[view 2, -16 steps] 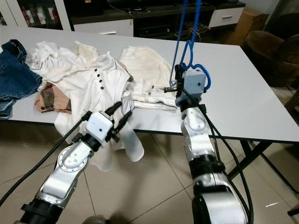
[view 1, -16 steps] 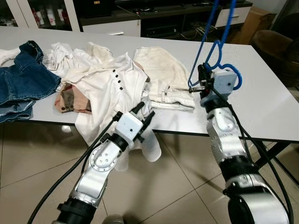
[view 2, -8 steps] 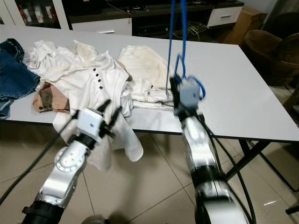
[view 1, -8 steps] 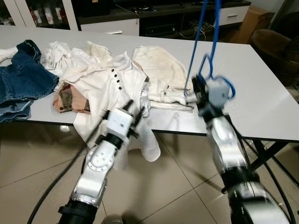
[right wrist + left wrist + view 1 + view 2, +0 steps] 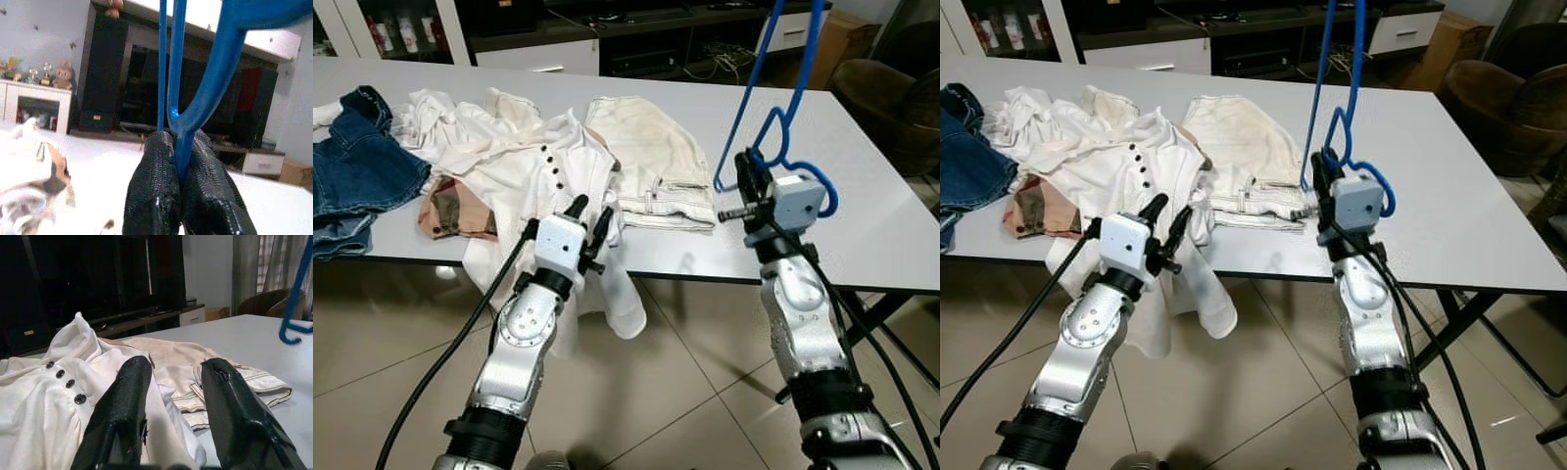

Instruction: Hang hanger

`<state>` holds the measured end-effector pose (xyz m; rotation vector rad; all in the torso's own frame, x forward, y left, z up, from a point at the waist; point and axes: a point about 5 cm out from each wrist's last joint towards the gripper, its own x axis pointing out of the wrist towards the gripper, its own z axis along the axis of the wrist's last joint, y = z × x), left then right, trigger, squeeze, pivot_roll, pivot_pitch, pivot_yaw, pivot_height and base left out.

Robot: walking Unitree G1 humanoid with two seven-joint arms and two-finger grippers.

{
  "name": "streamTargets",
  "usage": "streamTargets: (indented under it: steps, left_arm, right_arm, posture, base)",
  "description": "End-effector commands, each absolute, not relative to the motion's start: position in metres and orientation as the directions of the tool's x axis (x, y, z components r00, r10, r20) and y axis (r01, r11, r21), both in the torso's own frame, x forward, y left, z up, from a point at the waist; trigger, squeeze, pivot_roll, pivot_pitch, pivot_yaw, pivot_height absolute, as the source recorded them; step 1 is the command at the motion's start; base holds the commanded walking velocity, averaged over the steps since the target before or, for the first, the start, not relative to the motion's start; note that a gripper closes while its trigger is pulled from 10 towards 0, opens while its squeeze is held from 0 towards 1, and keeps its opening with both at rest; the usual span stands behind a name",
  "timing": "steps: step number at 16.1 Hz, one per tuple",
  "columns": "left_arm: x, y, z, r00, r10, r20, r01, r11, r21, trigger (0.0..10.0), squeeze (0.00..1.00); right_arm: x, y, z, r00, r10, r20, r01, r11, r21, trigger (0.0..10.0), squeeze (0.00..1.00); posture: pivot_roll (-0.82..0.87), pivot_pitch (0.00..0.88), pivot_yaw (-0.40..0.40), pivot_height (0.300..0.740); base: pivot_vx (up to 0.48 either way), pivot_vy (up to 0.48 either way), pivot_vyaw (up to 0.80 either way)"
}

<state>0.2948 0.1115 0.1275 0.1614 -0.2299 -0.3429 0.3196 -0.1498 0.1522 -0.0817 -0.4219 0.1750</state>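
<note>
A blue wire hanger (image 5: 177,73) stands upright above the table's front edge and runs out of the top of the eye views. My right gripper (image 5: 745,182) is shut on its lower stem, and the hanger's curved hook (image 5: 824,192) wraps around the wrist. My left gripper (image 5: 592,211) is open at the table's front edge. Its fingers (image 5: 129,396) point at a white buttoned shirt (image 5: 524,166) that droops over the edge. They hold nothing.
The white table (image 5: 871,225) carries folded cream shorts (image 5: 646,147), a plaid cloth (image 5: 455,211), more white garments and blue jeans (image 5: 357,176) at the left. A brown armchair (image 5: 891,98) stands at the far right. Dark cabinets line the back. Tiled floor lies below.
The left gripper has moved closer to the hanging shirt. The right arm swayed with the hanger, which now leans more to the right. The camera shifted slightly.
</note>
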Motion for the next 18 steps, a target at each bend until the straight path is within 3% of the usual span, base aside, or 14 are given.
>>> streamTargets:
  steps: [1, 12, 18]
  left_arm:
    - [0.2969, 0.1083, 0.1275, 0.913, -0.358, 0.194, 0.318, 0.925, 0.21, 10.0, 0.0]
    - [0.2979, 0.1123, 0.1275, 0.919, -0.34, 0.198, 0.3, 0.932, 0.204, 10.0, 0.0]
    - [0.2985, 0.1134, 0.1272, 0.92, -0.34, 0.197, 0.302, 0.933, 0.197, 10.0, 0.0]
  right_arm:
    - [0.3183, -0.1528, 0.1545, 0.9, 0.18, 0.397, -0.147, 0.983, -0.111, 10.0, 0.0]
    - [0.3192, -0.1532, 0.157, 0.908, 0.184, 0.376, -0.151, 0.982, -0.116, 10.0, 0.0]
    - [0.3202, -0.1528, 0.1562, 0.913, 0.182, 0.365, -0.15, 0.982, -0.116, 10.0, 0.0]
  posture:
    - [0.12, 0.0, -0.02, 0.74]
    - [0.14, 0.0, -0.024, 0.74]
    - [0.14, 0.0, -0.024, 0.74]
  base:
    - [0.0, 0.0, 0.0]
    - [0.0, -0.428, 0.0]
    - [0.0, 0.0, 0.0]
